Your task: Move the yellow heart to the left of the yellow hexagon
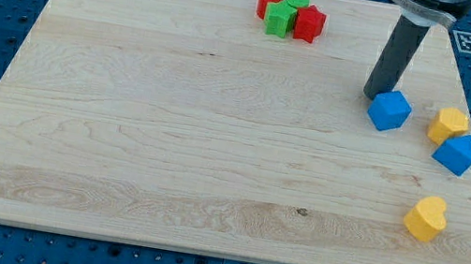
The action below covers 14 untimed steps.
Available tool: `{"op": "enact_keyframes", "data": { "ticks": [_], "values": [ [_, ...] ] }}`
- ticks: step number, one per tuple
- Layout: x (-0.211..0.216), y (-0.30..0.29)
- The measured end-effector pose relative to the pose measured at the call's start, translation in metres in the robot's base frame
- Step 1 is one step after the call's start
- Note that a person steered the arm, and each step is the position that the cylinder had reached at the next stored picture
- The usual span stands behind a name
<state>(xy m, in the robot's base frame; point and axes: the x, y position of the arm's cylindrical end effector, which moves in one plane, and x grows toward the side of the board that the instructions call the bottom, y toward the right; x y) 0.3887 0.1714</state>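
Nearest the view's bottom, the yellow heart (426, 218) lies alone close to the board's right edge, with bare wooden board (168, 140) all around it. Above it sits the yellow hexagon (450, 123), and touching the hexagon's lower right is a blue block (456, 154) whose shape I cannot settle from here. Just left of the hexagon is a blue cube-like block (390, 110), and my tip (374, 97) stands right against that block's upper left — I cannot tell if it actually touches. The rod has no jaws to open or close and holds nothing; it only pushes.

The trouble is that the spot left of the hexagon is already taken by the blue cube-like block. If the heart is driven straight up into that gap, it would likely shove that block, or glance off it into the hexagon and shift the very reference the task depends on. The heart's rounded lobes may also make it spin off the tip and slide toward the right edge, which is near. My tip is well apart from the heart, so travelling down to it risks clipping the blue cube-like block on the way.

Farthest off, at the view's top, a cluster of two red blocks (309, 23) and two green blocks (279, 20) sits out of the way.
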Motion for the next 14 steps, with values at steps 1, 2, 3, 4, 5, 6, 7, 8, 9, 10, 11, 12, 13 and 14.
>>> {"op": "enact_keyframes", "data": {
  "ticks": [1, 2, 3, 4, 5, 6, 7, 8, 9, 10, 11, 12, 13, 14],
  "values": [
    [0.003, 0.000],
    [0.003, -0.021],
    [0.006, -0.086],
    [0.043, -0.125],
    [0.115, -0.125],
    [0.177, -0.067],
    [0.217, 0.010],
    [0.229, 0.069],
    [0.225, 0.094],
    [0.202, 0.069],
    [0.158, 0.039],
    [0.131, 0.014],
    [0.154, 0.017],
    [0.191, -0.002]
  ]
}}
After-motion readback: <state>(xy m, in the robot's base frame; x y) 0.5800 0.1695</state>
